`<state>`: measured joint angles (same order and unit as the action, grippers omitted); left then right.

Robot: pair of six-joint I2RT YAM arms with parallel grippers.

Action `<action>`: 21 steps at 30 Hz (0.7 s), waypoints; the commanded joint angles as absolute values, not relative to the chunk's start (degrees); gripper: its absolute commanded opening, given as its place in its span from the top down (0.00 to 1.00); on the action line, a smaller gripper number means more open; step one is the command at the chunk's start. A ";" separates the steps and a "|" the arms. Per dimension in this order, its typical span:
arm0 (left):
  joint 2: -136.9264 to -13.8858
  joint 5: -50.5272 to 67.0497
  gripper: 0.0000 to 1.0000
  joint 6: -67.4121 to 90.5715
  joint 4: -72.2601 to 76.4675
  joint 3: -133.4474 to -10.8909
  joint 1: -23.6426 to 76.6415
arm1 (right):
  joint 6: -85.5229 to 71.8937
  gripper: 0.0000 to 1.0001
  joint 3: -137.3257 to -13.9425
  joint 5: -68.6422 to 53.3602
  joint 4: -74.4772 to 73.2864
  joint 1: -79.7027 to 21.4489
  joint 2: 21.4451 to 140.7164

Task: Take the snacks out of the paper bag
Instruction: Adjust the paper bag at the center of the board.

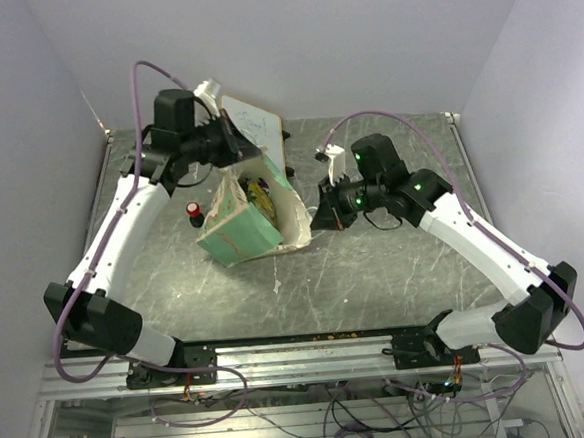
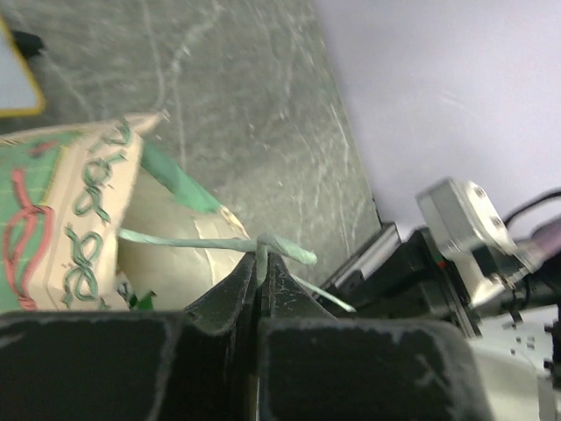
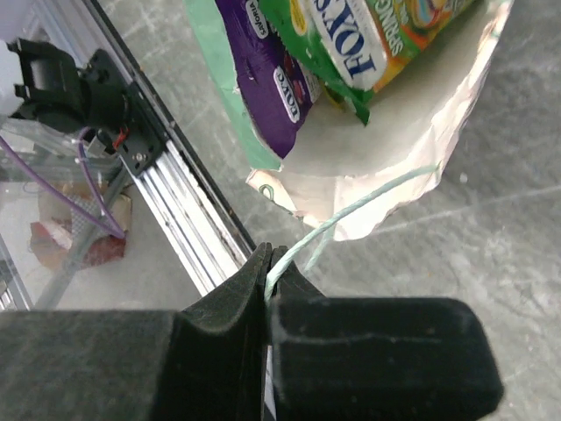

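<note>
The paper bag (image 1: 241, 233) lies tilted on the table with its mouth open to the right. Snacks (image 1: 261, 193) show inside the mouth. In the right wrist view a purple packet (image 3: 267, 79) and a green packet (image 3: 368, 44) lie in the bag (image 3: 394, 149). My left gripper (image 1: 239, 148) is over the bag's far rim, shut on a pale green string handle (image 2: 193, 240); its jaws (image 2: 261, 263) pinch the knot. My right gripper (image 1: 322, 213) is just right of the mouth, and in its wrist view (image 3: 273, 260) it is shut on the other string handle (image 3: 368, 200).
A small red-and-black cylinder (image 1: 193, 212) stands left of the bag. A white wood-framed board (image 1: 250, 122) leans at the back behind the left gripper. The table's metal rail (image 3: 188, 219) runs near the right gripper.
</note>
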<state>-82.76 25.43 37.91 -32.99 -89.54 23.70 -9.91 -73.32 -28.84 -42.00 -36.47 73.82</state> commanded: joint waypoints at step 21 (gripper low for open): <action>-77.79 11.70 0.93 48.56 -36.10 -84.31 39.36 | -15.16 0.48 -66.07 -1.49 -48.35 -31.67 67.70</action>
